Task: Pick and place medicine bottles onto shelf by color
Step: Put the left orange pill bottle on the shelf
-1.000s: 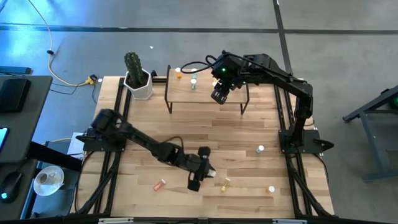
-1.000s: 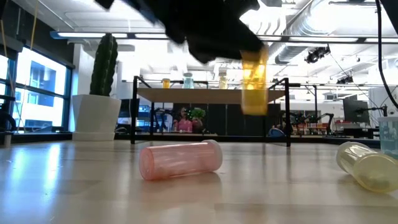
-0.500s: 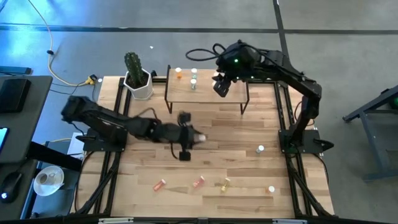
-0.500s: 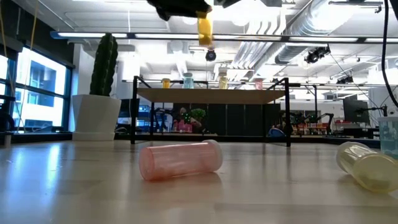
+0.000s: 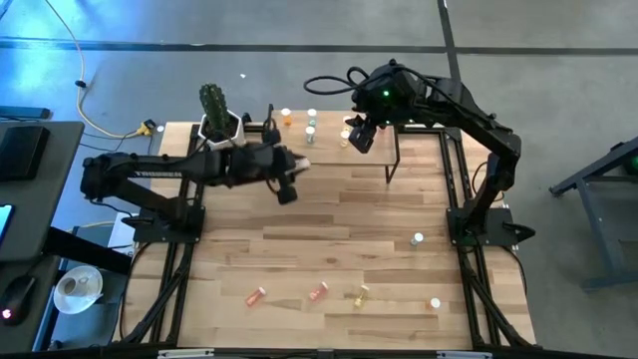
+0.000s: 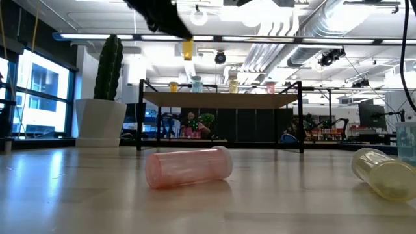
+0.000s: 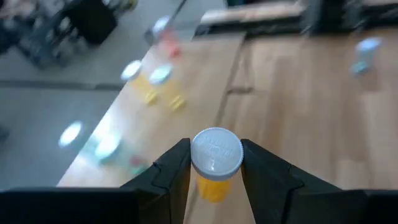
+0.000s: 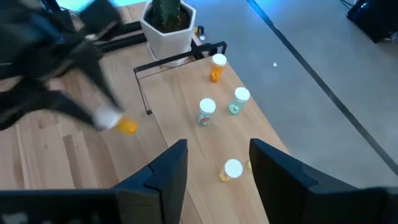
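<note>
Left gripper (image 5: 292,172), clamping an orange bottle (image 7: 214,163), has swung up to the shelf's (image 5: 329,150) left edge; transport step. Next: set it beside the shelf's orange bottle (image 8: 230,170). Right gripper (image 5: 361,137) hovers empty, fingers apart.

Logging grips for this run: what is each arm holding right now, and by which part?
Left gripper holds an orange bottle just under its white cap. Right gripper: nothing.

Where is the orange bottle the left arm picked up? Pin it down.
The orange bottle is clamped in the left gripper, held in the air near the shelf's front left corner.
</note>
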